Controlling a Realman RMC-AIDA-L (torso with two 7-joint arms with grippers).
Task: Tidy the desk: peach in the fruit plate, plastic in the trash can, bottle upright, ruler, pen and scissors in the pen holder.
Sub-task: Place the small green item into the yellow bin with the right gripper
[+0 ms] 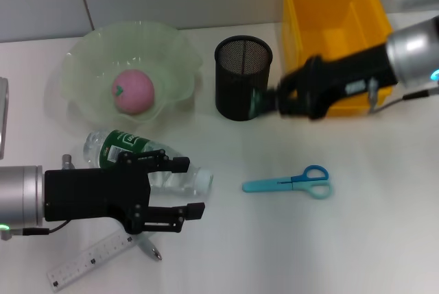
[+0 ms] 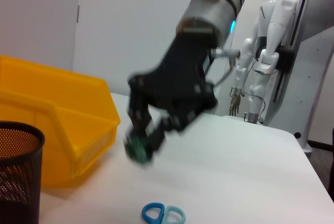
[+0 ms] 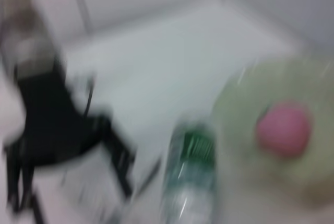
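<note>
A pink peach (image 1: 134, 90) lies in the pale green fruit plate (image 1: 82, 61). A clear bottle with a green label (image 1: 127, 149) lies on its side in front of the plate. My left gripper (image 1: 192, 188) is open, level with the bottle's neck end. A clear ruler (image 1: 89, 261) and a grey pen (image 1: 148, 247) lie below that arm. Blue scissors (image 1: 291, 183) lie at mid-table. My right gripper (image 1: 264, 102) is next to the black mesh pen holder (image 1: 243, 78), shut on a small green thing (image 2: 138, 150).
A yellow bin (image 1: 336, 33) stands at the back right, behind my right arm. The right wrist view is blurred but shows the bottle (image 3: 190, 182), the peach (image 3: 283, 129) and my left gripper (image 3: 62, 145). The left wrist view shows the pen holder (image 2: 15, 172), the bin (image 2: 62, 119) and the scissors (image 2: 163, 214).
</note>
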